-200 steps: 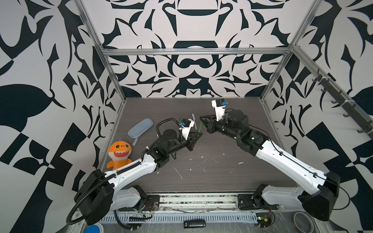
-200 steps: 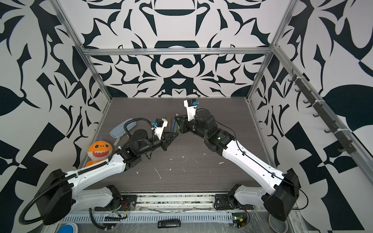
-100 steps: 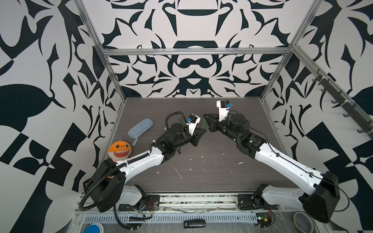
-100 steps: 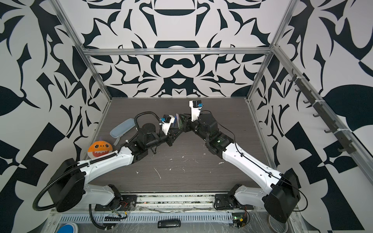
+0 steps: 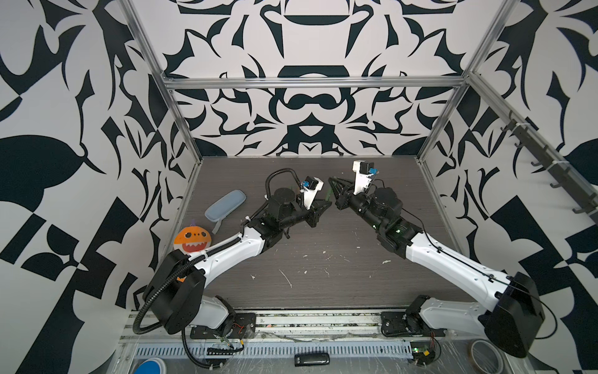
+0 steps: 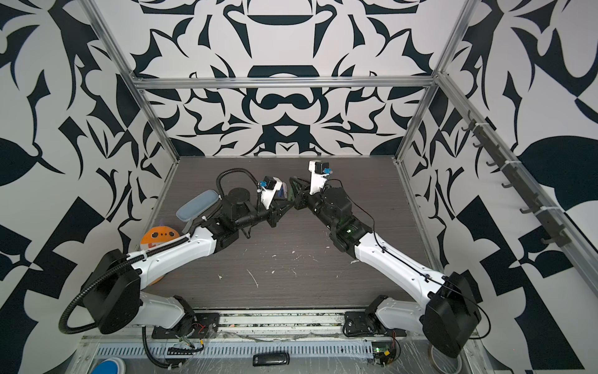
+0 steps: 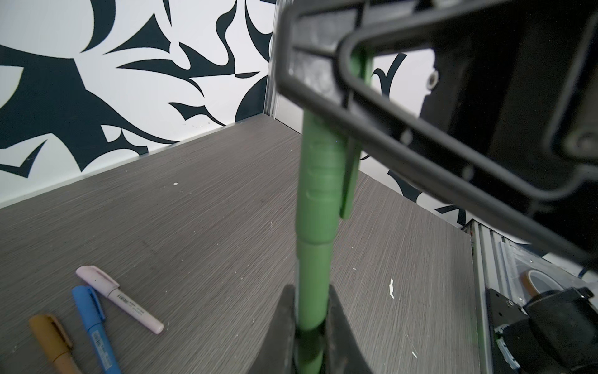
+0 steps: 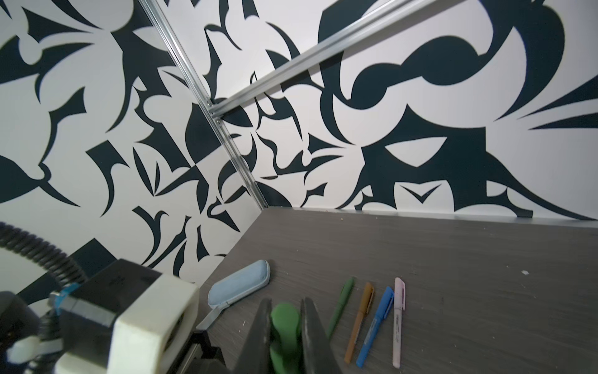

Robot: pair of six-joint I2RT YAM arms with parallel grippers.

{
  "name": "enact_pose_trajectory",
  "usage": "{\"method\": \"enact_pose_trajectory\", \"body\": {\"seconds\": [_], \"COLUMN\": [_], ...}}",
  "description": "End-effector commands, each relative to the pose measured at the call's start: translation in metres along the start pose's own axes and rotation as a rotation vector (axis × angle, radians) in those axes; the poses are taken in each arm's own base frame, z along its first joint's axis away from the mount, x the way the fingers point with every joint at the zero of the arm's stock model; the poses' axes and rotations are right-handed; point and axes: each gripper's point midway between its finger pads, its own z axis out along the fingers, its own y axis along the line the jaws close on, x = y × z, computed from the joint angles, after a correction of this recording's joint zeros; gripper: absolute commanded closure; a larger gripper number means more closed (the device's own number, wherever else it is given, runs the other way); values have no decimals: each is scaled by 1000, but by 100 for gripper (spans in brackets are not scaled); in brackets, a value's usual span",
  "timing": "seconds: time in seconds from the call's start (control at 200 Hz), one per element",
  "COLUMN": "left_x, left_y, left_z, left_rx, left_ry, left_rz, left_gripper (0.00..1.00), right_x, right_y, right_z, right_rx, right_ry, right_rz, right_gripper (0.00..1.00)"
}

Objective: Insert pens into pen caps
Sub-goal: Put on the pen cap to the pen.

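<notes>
Your left gripper clamped tight on smooth matte green pen; right gripper pinched on ribbed, clipped green cap, seated over pen, aloft above woodgrain table. Four slim capped pens lie in row on it.

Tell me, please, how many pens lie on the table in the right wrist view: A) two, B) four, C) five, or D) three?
B: four lie side by side on the table: a green pen, an orange-brown pen, a blue pen and a pale pink pen.
</notes>
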Motion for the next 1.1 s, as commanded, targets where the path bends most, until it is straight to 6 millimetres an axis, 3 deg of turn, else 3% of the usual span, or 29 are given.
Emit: {"method": "enact_pose_trajectory", "body": {"seconds": [0.0,0.28,0.415,0.5,0.605,0.79,0.905,1.0,1.095], "left_x": [-204,-226,-218,-196,-145,-36,14,39,50], "left_y": [-3,2,1,2,9,14,12,15,25], "left_z": [-63,-69,-70,-64,-49,-39,-39,-45,-53], "left_rx": [-56,-41,-39,-30,-19,35,79,61,-10], "left_ry": [-658,-705,-676,-610,-468,-261,-175,-150,-121], "left_rz": [136,139,136,117,59,-109,-215,-264,-293], "left_gripper": [100,100,100,100,100,100,100,100,100], "right_x": [196,228,213,182,129,-5,-75,-99,-98], "right_y": [-9,-27,-21,-6,16,68,87,90,82], "right_z": [-44,-49,-42,-31,-16,-4,-10,-19,-31], "right_rx": [-38,16,5,-26,-62,-129,-118,-95,-62], "right_ry": [694,759,730,667,569,296,148,90,77], "right_rz": [102,110,95,79,32,-87,-177,-206,-205], "right_gripper": [100,100,100,100,95,70,61,59,59]}}
